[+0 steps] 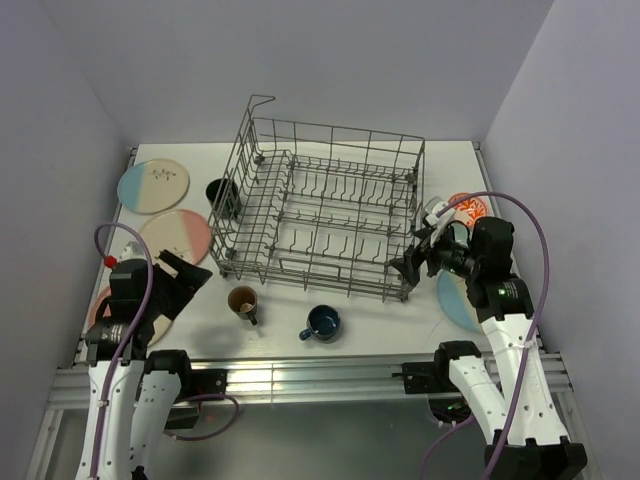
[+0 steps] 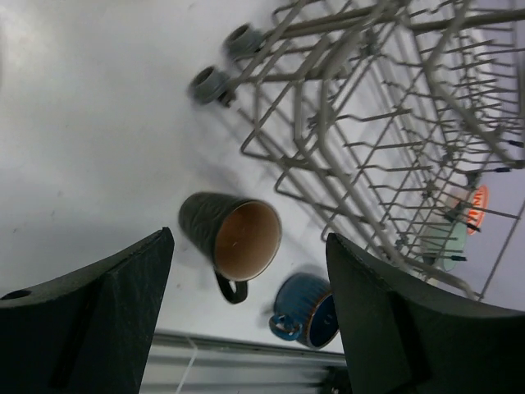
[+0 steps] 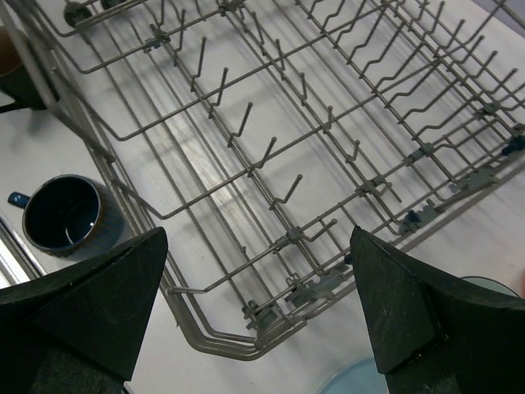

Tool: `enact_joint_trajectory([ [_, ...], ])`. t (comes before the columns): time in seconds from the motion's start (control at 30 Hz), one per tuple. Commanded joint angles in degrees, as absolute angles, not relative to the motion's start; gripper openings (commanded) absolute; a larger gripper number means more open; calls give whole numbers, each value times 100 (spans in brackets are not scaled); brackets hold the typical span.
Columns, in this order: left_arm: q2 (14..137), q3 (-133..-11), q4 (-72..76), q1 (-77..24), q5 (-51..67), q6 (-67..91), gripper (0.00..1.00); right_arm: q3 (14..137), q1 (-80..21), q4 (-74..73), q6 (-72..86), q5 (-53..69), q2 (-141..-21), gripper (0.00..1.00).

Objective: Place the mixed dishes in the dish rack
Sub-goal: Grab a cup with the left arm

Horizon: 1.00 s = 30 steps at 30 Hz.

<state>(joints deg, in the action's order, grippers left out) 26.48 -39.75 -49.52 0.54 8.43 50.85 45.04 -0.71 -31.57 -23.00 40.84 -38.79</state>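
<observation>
Brown mug (image 2: 238, 238) sits ahead between wide-spread left fingers (image 2: 98, 304); right fingers (image 3: 82, 304) equally wide.

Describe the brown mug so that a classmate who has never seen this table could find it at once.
Find the grey wire dish rack in the middle of the table. Two small mugs stand in front of its near side. The brown mug is the left one, dark outside and tan inside, unlike the blue mug to its right.

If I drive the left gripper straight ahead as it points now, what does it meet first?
Probably the brown mug: it sits centred ahead of the left gripper, whose jaws stand open; depth is unclear.
</observation>
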Motion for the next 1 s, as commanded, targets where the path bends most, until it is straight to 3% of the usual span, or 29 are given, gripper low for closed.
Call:
enact_joint_trajectory([
  [0.0, 2672, -3894, -5500, 44, 879, 5396, 81, 4439, -44, -3077, -2566, 4658, -3850, 100],
  [0.4, 3601, -3278, -5072, -368, 1046, 5695, 67, 4271, -44, -2927, -2593, 4966, -3929, 99],
  [0.7, 4279, -3261, -4405, -1756, 493, 6363, 67, 4201, -44, -2900, -2681, 4992, -3955, 99],
  [0.97, 5132, -3454, -4491, -2838, -412, 6855, 49, 4236, -44, -2918, -2716, 5018, -3990, 99],
])
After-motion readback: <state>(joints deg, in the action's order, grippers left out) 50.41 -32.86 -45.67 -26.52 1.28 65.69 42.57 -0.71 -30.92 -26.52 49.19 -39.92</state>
